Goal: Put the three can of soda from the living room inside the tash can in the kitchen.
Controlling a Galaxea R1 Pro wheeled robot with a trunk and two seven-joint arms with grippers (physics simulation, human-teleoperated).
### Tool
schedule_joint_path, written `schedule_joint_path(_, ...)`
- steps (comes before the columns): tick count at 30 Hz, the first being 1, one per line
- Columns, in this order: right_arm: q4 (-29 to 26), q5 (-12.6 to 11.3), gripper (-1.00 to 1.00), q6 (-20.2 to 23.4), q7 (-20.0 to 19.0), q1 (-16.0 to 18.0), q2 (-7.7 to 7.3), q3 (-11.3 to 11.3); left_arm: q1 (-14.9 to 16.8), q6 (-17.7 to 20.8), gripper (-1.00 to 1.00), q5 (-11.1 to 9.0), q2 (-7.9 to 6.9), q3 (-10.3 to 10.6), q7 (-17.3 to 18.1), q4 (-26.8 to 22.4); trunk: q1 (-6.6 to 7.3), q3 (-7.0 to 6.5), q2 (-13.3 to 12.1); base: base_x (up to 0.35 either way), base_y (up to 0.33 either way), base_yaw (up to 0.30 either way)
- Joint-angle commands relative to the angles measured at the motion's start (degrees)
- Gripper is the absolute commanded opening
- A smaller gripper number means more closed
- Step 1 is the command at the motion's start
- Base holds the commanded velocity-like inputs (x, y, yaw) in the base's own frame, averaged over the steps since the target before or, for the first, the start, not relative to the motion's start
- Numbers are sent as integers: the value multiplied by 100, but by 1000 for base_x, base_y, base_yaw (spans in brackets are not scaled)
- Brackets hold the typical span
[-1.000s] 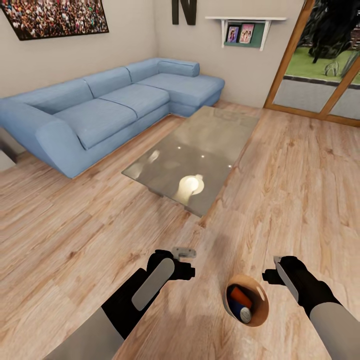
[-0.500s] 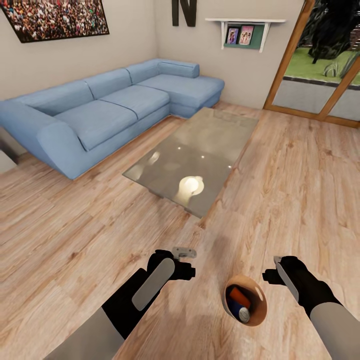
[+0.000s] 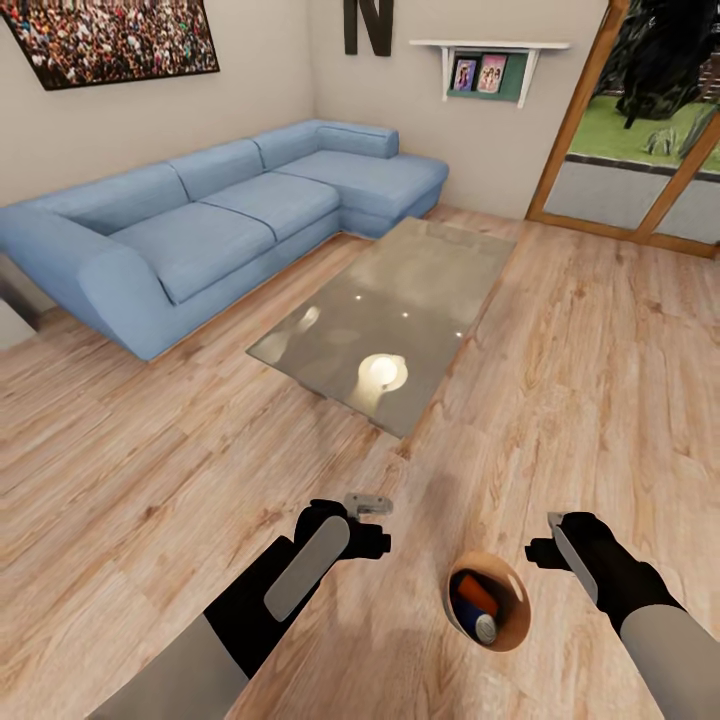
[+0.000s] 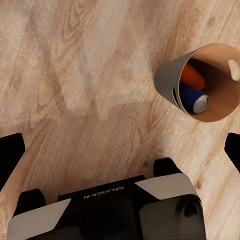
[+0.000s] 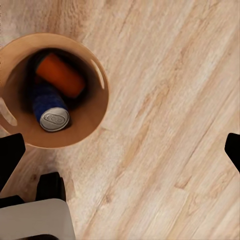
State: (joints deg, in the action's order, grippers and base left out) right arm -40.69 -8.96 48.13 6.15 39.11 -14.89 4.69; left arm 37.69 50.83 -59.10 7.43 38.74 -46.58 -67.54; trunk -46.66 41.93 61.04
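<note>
The tash can (image 4: 172,82) is seen standing on the wood floor (image 4: 85,75). Inside it, an orange can of soda (image 4: 192,77) and a blue, silver-topped can (image 4: 196,99) are lying touching. The left gripper (image 4: 120,152) is held spread apart, nothing between its fingertips (image 4: 11,152).

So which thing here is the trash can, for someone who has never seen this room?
From the blue sofa, come past the glass coffee table to the bare wood floor between the two grippers. The trash can stands there: a small round tan bin, open-topped, with an orange soda can and a blue one inside.

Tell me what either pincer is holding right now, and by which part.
Nothing. The left pincer and right pincer are both open and empty above the wood floor; the bin stands between them, ungripped.
</note>
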Motion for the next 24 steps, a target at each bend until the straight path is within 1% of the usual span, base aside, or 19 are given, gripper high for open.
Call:
schedule_joint_path(1,0,0,100,-1,0,0,1,1,-1,-1,100,1,1,0,0,1,23,-20,-42,0,0,-12)
schedule_joint_path(8,0,0,100,-2,0,0,2,-2,0,-3,100,3,4,1,0,3,176,-182,-322,0,0,-44)
schedule_joint_path(24,0,0,100,-2,0,0,4,5,0,-3,100,3,4,2,0,4,528,-610,-964,0,0,-71)
